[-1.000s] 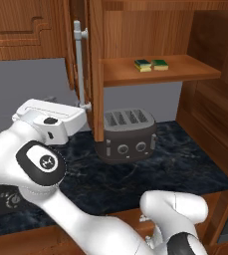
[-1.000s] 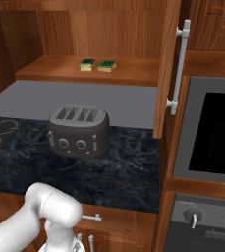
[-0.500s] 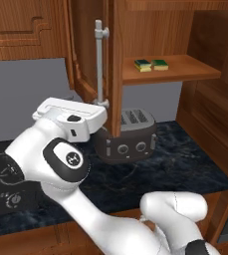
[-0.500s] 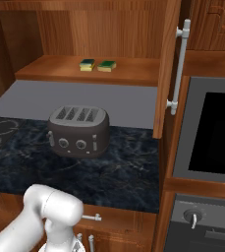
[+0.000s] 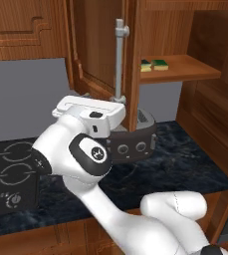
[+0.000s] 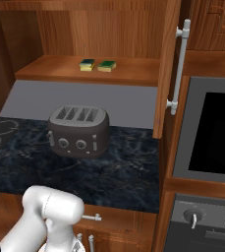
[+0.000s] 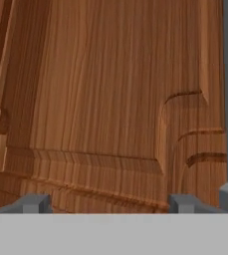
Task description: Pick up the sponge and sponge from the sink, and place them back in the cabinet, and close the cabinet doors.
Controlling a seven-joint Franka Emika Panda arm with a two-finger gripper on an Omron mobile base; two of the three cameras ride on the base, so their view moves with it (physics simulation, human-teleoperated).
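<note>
Across the upper half of the right base view we see the cabinet (image 6: pixel 84 29), its right door (image 6: pixel 167 64) swung out edge-on at upper right with a silver bar handle (image 6: pixel 180 69). At upper centre of the left base view, the left door (image 5: pixel 103 50) stands partly open, and its handle (image 5: pixel 119 62) rises just above the gripper (image 7: pixel 108 201), whose fingertips (image 7: pixel 36 203) stand apart, grasping nothing, close to the door panel. Below sits the toaster (image 6: pixel 78 130) on the dark counter (image 6: pixel 124 172). Both sponges (image 6: pixel 97 65) lie side by side on the shelf (image 6: pixel 133 74).
</note>
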